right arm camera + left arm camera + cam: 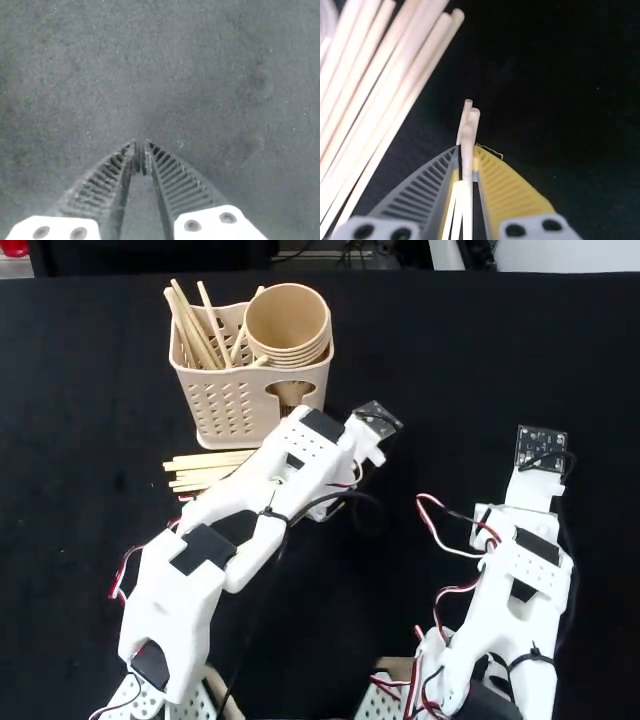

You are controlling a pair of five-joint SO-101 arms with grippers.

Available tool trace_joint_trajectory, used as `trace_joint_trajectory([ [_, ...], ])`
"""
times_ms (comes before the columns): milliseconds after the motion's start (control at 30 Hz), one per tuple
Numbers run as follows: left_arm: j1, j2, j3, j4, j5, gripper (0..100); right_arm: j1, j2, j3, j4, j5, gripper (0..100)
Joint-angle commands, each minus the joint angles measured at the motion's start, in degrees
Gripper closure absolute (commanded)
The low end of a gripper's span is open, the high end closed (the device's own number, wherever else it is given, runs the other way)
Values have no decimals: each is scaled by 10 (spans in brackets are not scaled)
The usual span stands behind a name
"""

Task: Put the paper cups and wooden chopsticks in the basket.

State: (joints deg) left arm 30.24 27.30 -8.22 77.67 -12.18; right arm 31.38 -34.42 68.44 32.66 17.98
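Observation:
A beige slotted basket (225, 400) stands at the back of the black table, holding a stack of paper cups (288, 325) and several wooden chopsticks (195, 325). More chopsticks (205, 472) lie flat on the cloth in front of the basket, partly under the left arm (250, 530). My left gripper (467, 150) is shut on three chopsticks (468, 122), their tips poking out past the fingers, beside the loose pile (375, 85). My right gripper (140, 150) is shut with nothing in it, just above bare cloth; the right arm (520, 570) sits at the right.
The black cloth (480, 360) covers the whole table. Wires loop off both arms near the front edge. Open room lies right of the basket and between the two arms.

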Motion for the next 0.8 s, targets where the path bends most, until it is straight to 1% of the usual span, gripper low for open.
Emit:
trace_joint_trajectory([
  [0,-5,-58,0,3,5,971,-7,5,-3,-4,5,974],
  [100,-7,-115,33,0,13,971,-7,5,-3,-4,5,975],
  [367,-11,-287,157,-62,21,971,-7,5,-3,-4,4,975],
  [500,-12,-373,196,-75,21,971,-7,5,-3,-4,4,975],
  [567,-18,-415,204,-75,23,971,-7,5,-3,-4,4,975],
  [633,-31,-455,204,-75,40,971,-7,5,-3,-4,4,975],
  [767,-64,-529,182,-76,62,971,-7,5,-3,-4,4,975],
])
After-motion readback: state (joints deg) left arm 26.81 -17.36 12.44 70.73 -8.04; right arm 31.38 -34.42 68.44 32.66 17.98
